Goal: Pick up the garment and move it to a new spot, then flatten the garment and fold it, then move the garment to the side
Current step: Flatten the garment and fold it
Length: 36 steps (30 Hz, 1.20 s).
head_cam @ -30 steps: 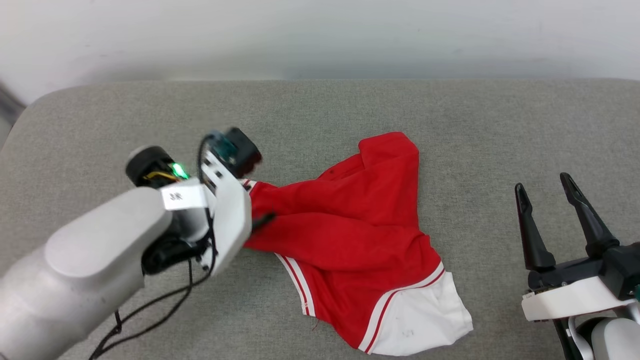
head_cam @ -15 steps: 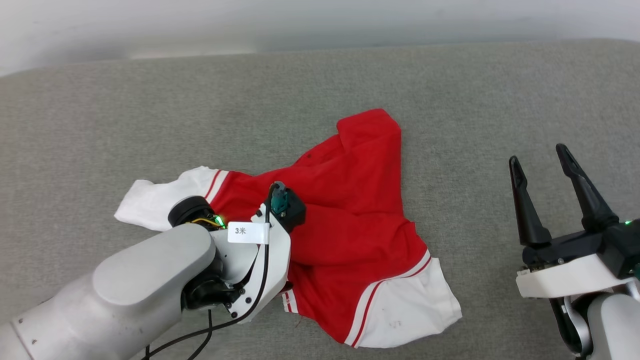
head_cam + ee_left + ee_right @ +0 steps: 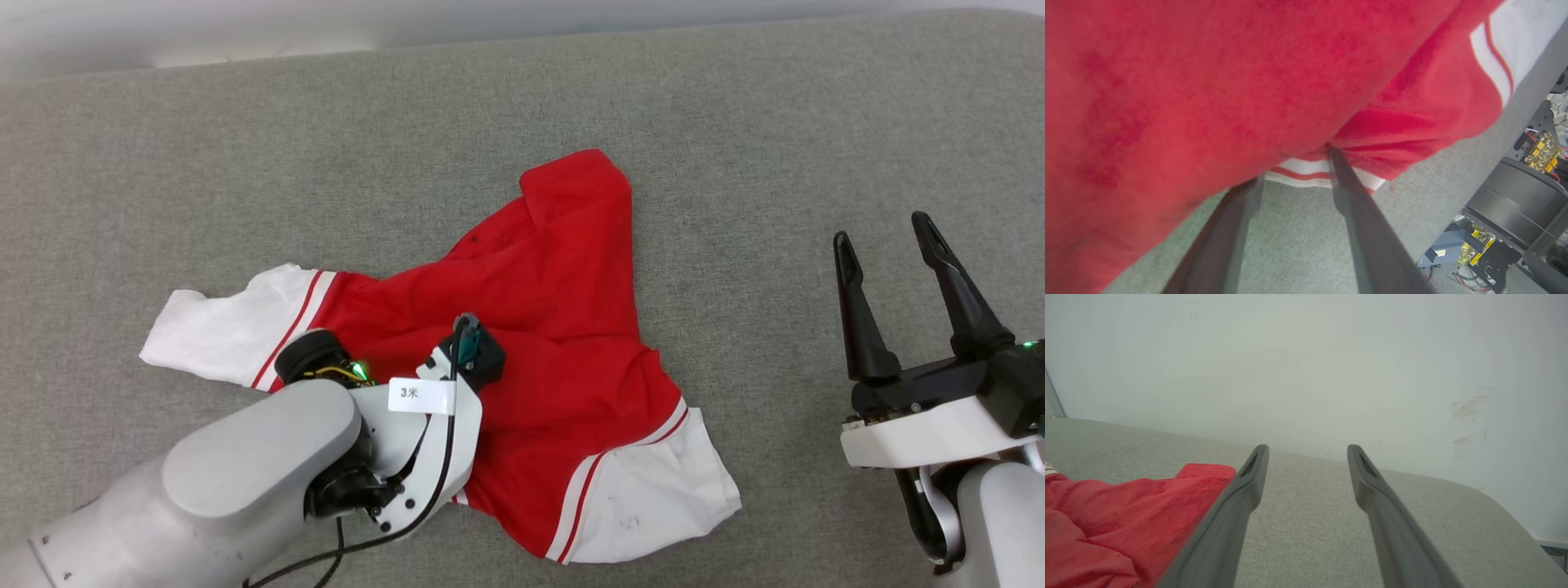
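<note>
Though faintly scuffed, pale wall (image 3: 1306, 367) behind grey fabric surface (image 3: 735, 122) under garment (image 3: 555, 327).

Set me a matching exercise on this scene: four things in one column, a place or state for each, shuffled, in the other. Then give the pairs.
1 garment
2 left gripper
3 right gripper
4 padded surface

A grey, under everything
B fingertips at the striped hem
C crumpled, red with white sleeves
D fingers spread, clear of the cloth

Pairs: 1-C, 2-B, 3-D, 4-A
</note>
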Tool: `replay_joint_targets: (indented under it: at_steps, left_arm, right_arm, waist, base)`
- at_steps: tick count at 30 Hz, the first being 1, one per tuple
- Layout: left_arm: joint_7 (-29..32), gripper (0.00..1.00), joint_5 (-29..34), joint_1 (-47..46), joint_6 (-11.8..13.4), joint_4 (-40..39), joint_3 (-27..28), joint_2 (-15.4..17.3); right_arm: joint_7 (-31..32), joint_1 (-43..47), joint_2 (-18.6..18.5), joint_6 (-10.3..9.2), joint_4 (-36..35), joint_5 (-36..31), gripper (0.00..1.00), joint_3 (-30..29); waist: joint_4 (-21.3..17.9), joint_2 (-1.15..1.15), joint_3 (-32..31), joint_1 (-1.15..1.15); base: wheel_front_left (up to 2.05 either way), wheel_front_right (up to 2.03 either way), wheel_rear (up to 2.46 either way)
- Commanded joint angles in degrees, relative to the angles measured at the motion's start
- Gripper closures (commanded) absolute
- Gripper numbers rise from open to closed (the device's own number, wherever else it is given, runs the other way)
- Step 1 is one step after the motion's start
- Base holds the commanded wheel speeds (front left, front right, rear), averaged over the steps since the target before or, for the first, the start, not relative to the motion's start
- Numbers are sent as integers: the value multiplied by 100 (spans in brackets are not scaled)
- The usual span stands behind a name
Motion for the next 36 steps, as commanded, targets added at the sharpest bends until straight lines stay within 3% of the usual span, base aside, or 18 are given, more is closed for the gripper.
replay_joint_targets:
  at_steps: [1, 6, 14, 18, 22, 25, 30, 32, 35, 36]
  left_arm:
    - [-20, 100, -120, 479, -43, 136, -299, -45]
    - [-730, 100, -448, -113, -30, -103, -102, -118]
    - [-1289, 100, -898, -663, -26, -920, -82, -240]
    - [-1502, 100, -963, -795, -26, -979, -120, -526]
    - [-1722, 100, -847, -783, -26, -750, -152, -1034]
    - [-1749, 100, -696, -701, -26, -539, -164, -1256]
    - [-1105, 100, -130, -18, -27, -271, -171, -1756]
    - [-729, 100, 173, 379, -26, -252, -166, -1866]
    - [-763, 100, 360, 587, -26, -216, -167, -1924]
    - [-1081, 57, 413, 447, -26, -171, -166, -1956]
  right_arm:
    - [-11, -48, 35, -2, 19, -30, 0, -10]
    - [-11, 40, 13, -2, 57, -26, 0, -15]
    - [-11, 96, -43, -2, 18, 18, 0, -41]
    - [-11, -17, -56, -2, -36, 33, 0, -86]
    - [-11, -91, -38, -2, -65, 35, 0, -127]
    - [-11, -141, -13, -2, -70, 31, 0, -133]
    - [-11, -188, 62, -2, -26, 30, 0, -105]
    - [-11, -220, 86, -2, -2, 23, 0, -116]
    - [-11, -254, 104, -2, 51, -2, 0, -124]
    - [-11, -220, 91, -2, 78, -15, 0, -140]
  waist:
    - [31, 0, -53, 1]
    - [106, 0, -266, 1]
    - [53, 0, -384, 1]
    - [-44, 0, -269, 1]
    - [-154, 0, -116, 1]
    - [-206, 0, -40, 1]
    - [-320, 0, 112, 1]
    - [-334, 0, 154, 1]
    - [-299, 0, 111, 1]
    - [-236, 0, 23, 1]
  base:
    - [0, 0, 0]
    - [0, 0, 0]
    - [0, 0, 0]
    - [0, 0, 0]
    - [0, 0, 0]
    - [0, 0, 0]
    - [0, 0, 0]
    - [0, 0, 0]
    - [0, 0, 0]
    - [0, 0, 0]
